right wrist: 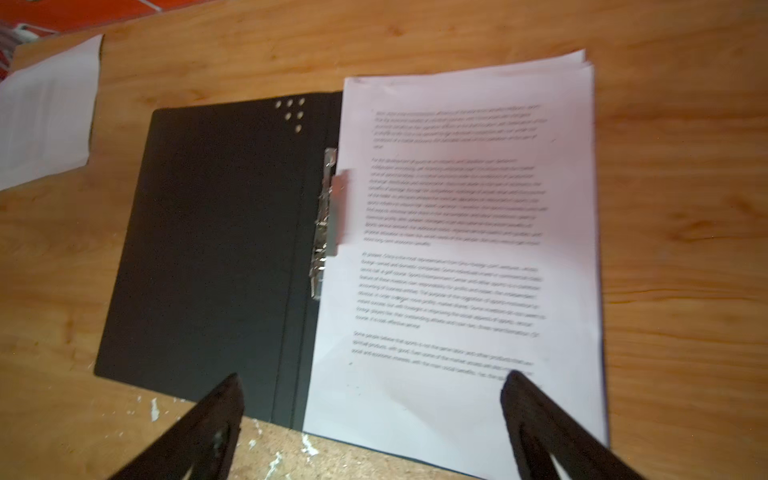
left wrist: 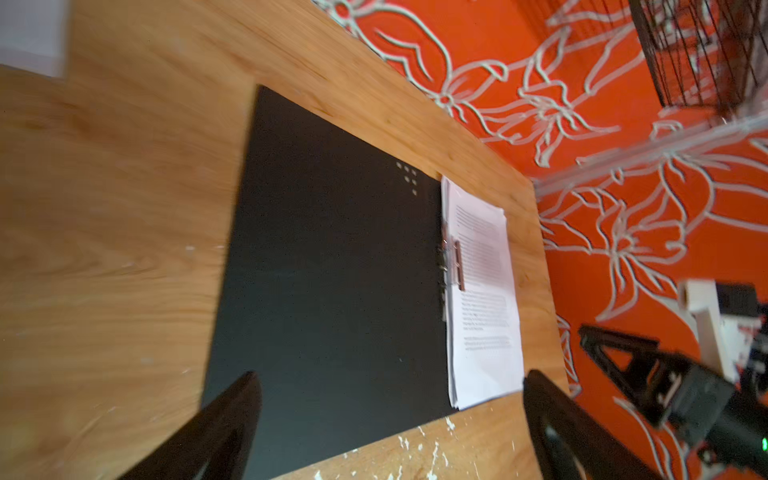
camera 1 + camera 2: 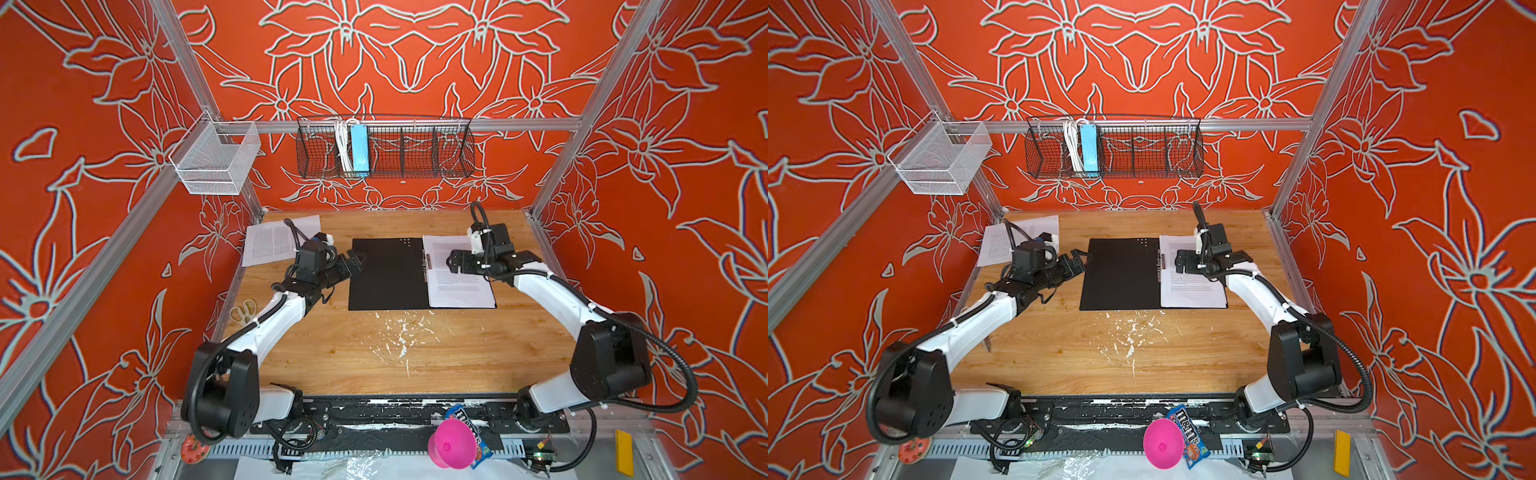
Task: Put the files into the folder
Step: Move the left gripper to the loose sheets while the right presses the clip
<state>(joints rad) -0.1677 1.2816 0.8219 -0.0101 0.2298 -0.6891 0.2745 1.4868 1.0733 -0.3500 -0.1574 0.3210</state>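
Observation:
The folder [image 3: 386, 274] [image 3: 1121, 274] lies open and flat mid-table, black inside up, with a metal clip [image 1: 332, 216] at its spine. A stack of files [image 3: 457, 286] [image 3: 1192, 291] [image 1: 457, 249] rests on its right half, under the clip tab. More printed files [image 3: 270, 241] [image 3: 998, 245] lie at the table's far left corner. My left gripper [image 3: 355, 259] [image 2: 390, 376] hovers open at the folder's left edge, holding nothing. Above the stacked sheets my right gripper [image 3: 453, 262] [image 1: 374, 376] stands open and empty.
Scissors [image 3: 243, 309] lie at the table's left edge beside my left arm. On the back rail hangs a black wire basket [image 3: 415, 153] with a light-blue power strip [image 3: 359, 149], and on the left side rail a white mesh basket [image 3: 216, 160]. White paint flecks [image 3: 399, 332] mark the wood.

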